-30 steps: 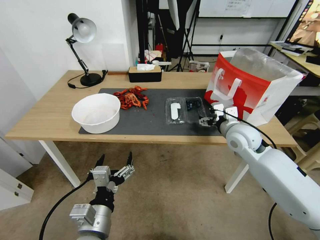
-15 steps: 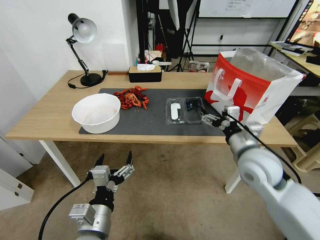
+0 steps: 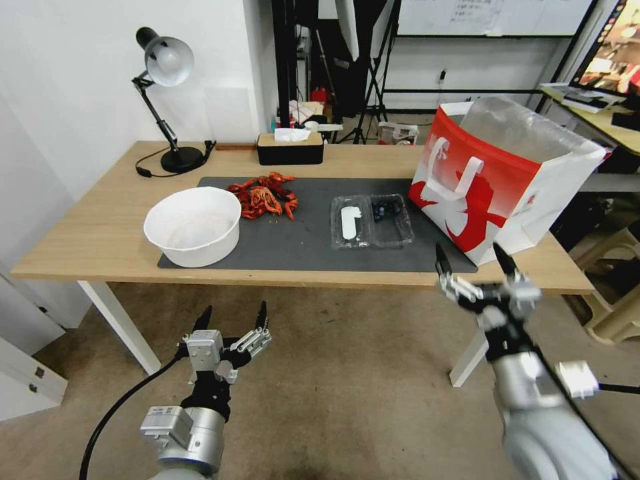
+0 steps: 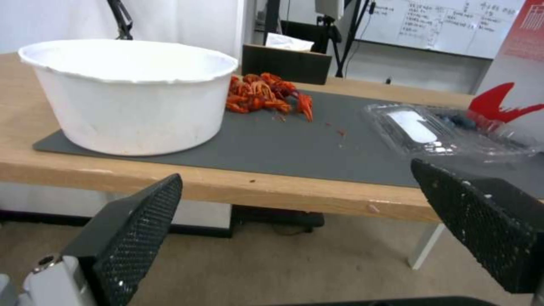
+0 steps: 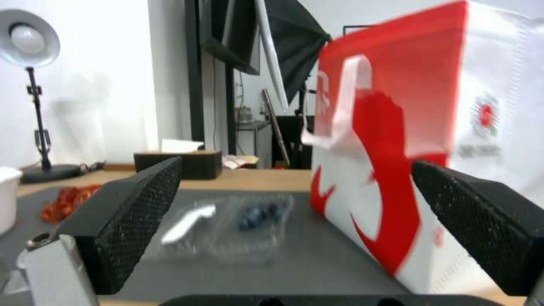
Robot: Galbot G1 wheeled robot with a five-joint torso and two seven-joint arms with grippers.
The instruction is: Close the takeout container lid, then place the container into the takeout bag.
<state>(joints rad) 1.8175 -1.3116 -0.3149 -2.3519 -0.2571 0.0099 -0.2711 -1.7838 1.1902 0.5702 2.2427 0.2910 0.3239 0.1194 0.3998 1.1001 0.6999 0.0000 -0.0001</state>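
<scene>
Wooden surface [image 3: 100, 233] carries a grey mat [image 3: 307, 247]; on it the container [image 3: 371, 221] lies open, lid [image 3: 351, 223] flat beside the berry half, near the bag [image 3: 497, 180]. Right gripper [image 3: 475, 261] hovers off the front edge, fingers apart. Left gripper [image 3: 231, 319] hangs low, fingers apart.
</scene>
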